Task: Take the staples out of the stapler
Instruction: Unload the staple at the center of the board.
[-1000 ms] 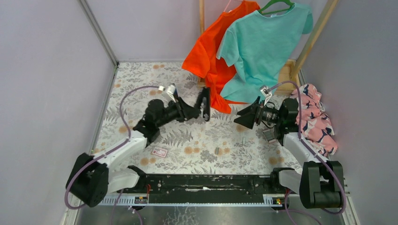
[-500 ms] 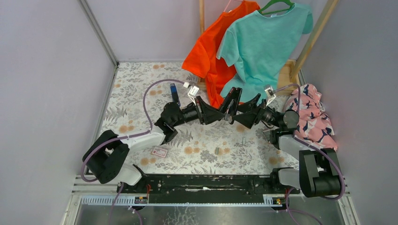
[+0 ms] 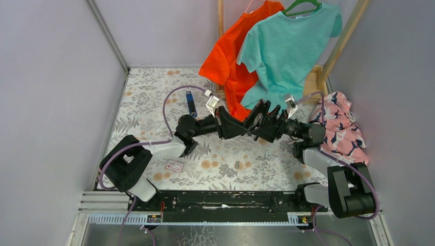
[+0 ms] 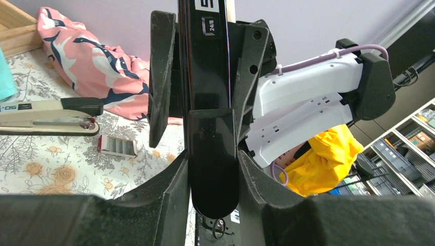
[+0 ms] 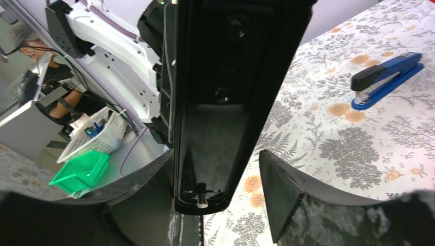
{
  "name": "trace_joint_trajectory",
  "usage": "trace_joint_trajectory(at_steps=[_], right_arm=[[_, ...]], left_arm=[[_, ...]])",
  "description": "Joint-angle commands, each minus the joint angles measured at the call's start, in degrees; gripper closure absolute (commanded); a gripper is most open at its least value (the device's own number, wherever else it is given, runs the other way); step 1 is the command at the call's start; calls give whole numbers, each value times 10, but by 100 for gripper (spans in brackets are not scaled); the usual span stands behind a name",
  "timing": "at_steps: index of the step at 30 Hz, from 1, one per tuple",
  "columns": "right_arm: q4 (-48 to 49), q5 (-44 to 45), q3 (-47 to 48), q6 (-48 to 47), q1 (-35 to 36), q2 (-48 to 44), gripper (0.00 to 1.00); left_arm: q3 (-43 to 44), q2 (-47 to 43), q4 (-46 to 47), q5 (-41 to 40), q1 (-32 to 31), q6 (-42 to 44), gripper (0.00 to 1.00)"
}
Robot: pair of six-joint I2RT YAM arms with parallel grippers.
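The black stapler (image 3: pixel 255 119) hangs above the middle of the table, standing roughly on end. My left gripper (image 3: pixel 245 125) is shut on it; in the left wrist view the stapler's rounded end (image 4: pixel 211 154) fills the gap between the fingers of the left gripper (image 4: pixel 212 174). My right gripper (image 3: pixel 264 123) meets it from the other side. In the right wrist view the stapler's underside (image 5: pixel 215 128) lies against one finger of the right gripper (image 5: pixel 220 189), with a gap to the other finger (image 5: pixel 279 189). Tiny silvery staples (image 3: pixel 237 164) lie on the floral cloth.
A blue stapler (image 3: pixel 191 102) lies at the back left, also seen as the blue stapler (image 5: pixel 387 77). A beige-and-black stapler (image 4: pixel 48 115) and a small staple box (image 4: pixel 118 145) lie near the pink cloth (image 3: pixel 343 133). A red-and-white card (image 3: pixel 174 166) sits front left. Shirts (image 3: pixel 287 46) hang behind.
My left arm carried the stapler rightward to the middle. My right gripper moved in around it and its jaws narrowed.
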Motion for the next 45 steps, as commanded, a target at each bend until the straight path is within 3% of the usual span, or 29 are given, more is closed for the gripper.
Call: trace_joint_trajectory(at_steps=[1, 4, 7, 9, 11, 12, 13, 16, 19, 29, 32, 35, 37, 45], right_arm=[[71, -26, 33, 21, 5, 0, 45], [26, -53, 48, -20, 4, -3, 73], [-168, -108, 67, -163, -3, -33, 93], [-465, -115, 96, -386, -16, -78, 97], [-929, -43, 185, -867, -21, -111, 99], [-1062, -17, 228, -997, -20, -98, 100], [-1116, 11, 247, -1041, -22, -88, 100], [-1176, 62, 262, -1124, -23, -77, 100], [-1182, 126, 268, -1147, -22, -84, 100], [-1196, 201, 267, -1176, -21, -81, 100], [-1206, 183, 271, -1171, -21, -78, 100], [-1212, 141, 275, -1155, -21, -77, 100], [-1214, 100, 278, -1135, -21, -74, 100], [-1186, -68, 298, -986, -22, -64, 98]], left_arm=[[27, 7, 128, 35, -5, -7, 100], [24, -1, 85, 46, -4, 57, 100], [17, -34, -48, 48, -1, 208, 100], [-5, -58, -94, 53, 8, 302, 100], [-40, -84, -107, 68, 20, 388, 100], [-56, -96, -112, 74, 26, 422, 100], [-71, -106, -120, 80, 31, 460, 100], [-109, -125, -158, 85, 36, 567, 100], [-131, -124, -199, 76, 43, 642, 100], [-110, -77, -312, 47, 52, 744, 100], [-101, -71, -326, 47, 51, 750, 100], [-99, -66, -281, 52, 51, 690, 100], [-98, -65, -229, 57, 49, 595, 100], [-144, -63, 85, 16, 12, 308, 100]])
